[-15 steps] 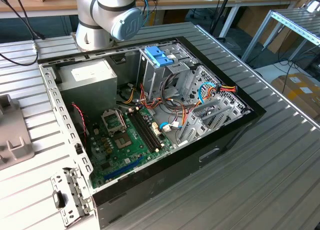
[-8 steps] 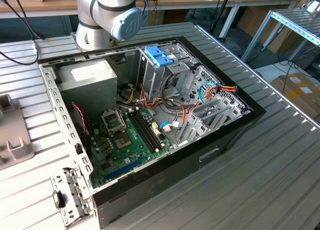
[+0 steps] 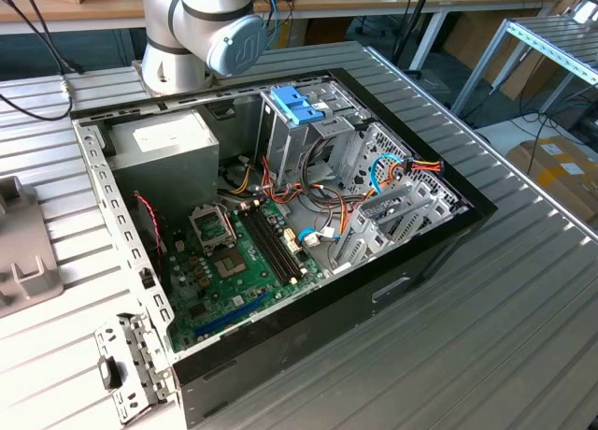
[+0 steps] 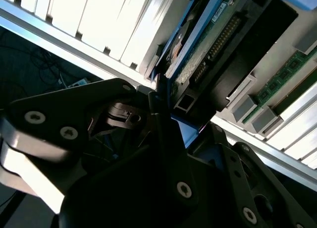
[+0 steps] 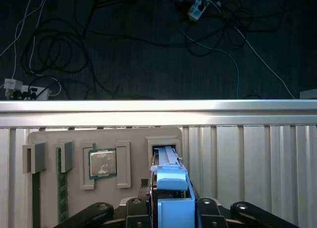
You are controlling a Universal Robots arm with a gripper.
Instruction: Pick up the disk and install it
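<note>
The disk [image 5: 167, 161] stands on edge in a slot of a grey holder plate [image 5: 49, 139], with its light-blue side rail [image 5: 171, 198] facing the camera. In the first wrist view my gripper [image 5: 171, 205] has a black finger close against each side of that rail, and it appears shut on the disk. In the second wrist view the disk's green circuit-board face [image 4: 208, 49] rises from between the fingers of the gripper [image 4: 185, 126]. The open computer case [image 3: 448, 234] lies on the table in the exterior view, with a metal drive cage [image 3: 299, 131] at its far side.
The holder plate also carries a processor chip [image 5: 102, 163] and memory sticks [image 5: 60, 183]. The table's edge rail [image 5: 158, 106] runs just beyond it, above a floor with cables. Inside the case are a motherboard [image 3: 234, 262], a power-supply box [image 3: 173, 145] and loose wires [image 3: 392, 168].
</note>
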